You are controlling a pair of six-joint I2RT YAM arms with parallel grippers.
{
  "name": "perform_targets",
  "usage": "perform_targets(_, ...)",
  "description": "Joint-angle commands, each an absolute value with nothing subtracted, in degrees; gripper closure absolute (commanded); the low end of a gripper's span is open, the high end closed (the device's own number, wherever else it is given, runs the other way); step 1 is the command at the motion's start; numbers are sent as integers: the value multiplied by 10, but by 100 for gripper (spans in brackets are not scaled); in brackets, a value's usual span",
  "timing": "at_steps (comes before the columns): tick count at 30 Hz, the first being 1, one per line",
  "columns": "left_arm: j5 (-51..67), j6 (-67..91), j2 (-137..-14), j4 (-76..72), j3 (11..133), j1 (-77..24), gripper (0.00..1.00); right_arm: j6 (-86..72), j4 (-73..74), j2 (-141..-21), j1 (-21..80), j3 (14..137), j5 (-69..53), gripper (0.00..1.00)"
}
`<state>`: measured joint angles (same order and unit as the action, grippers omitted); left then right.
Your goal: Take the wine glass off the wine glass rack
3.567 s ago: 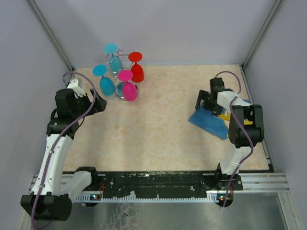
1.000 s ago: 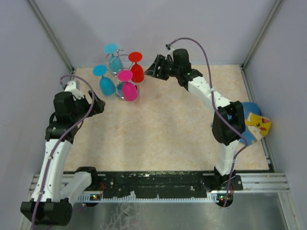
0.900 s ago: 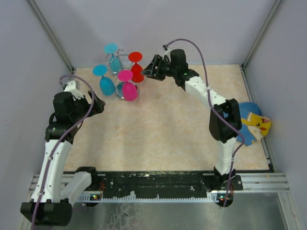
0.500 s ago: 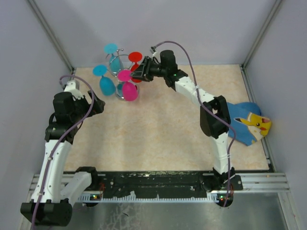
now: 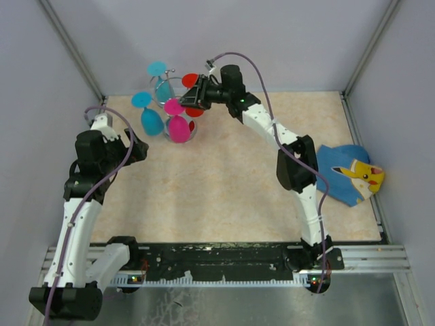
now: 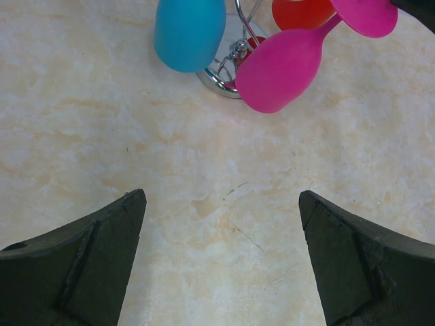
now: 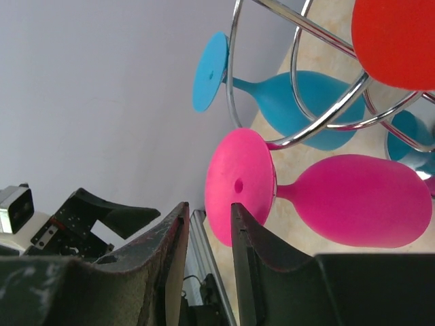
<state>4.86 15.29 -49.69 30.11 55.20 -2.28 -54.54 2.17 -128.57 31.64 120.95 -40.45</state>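
Observation:
The wine glass rack [image 5: 171, 75], shiny wire, stands at the far left of the table with several coloured wine glasses hanging upside down. They include a pink one [image 5: 178, 128], a blue one [image 5: 151, 121] and a red one [image 5: 194, 111]. My right gripper [image 5: 187, 95] reaches in at the rack's top. In the right wrist view its jaws [image 7: 209, 207] stand narrowly open with nothing between them. The pink glass's foot [image 7: 238, 183] lies just past the right fingertip, by the wire [image 7: 326, 115]. My left gripper [image 6: 221, 204] hovers wide open, short of the rack base [image 6: 221, 80].
A blue cloth with a yellow cartoon figure [image 5: 348, 175] lies at the table's right edge. Grey walls close in the back and both sides. The pink glass [image 6: 282, 68] hangs tilted beside the blue one [image 6: 189, 30].
My right arm has swung from the right side across to the rack, and its jaws have narrowed. The pink glass has shifted slightly left. The left arm has stayed still.

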Motion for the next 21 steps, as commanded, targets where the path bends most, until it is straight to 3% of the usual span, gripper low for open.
perform_targets(1, 40, 140, -487, 307, 553, -27, 0, -519, 25, -1269, 323, 1212, -407, 68)
perform_targets(21, 36, 135, -482, 305, 543, -27, 0, -516, -76, -1136, 318, 1008, -400, 65)
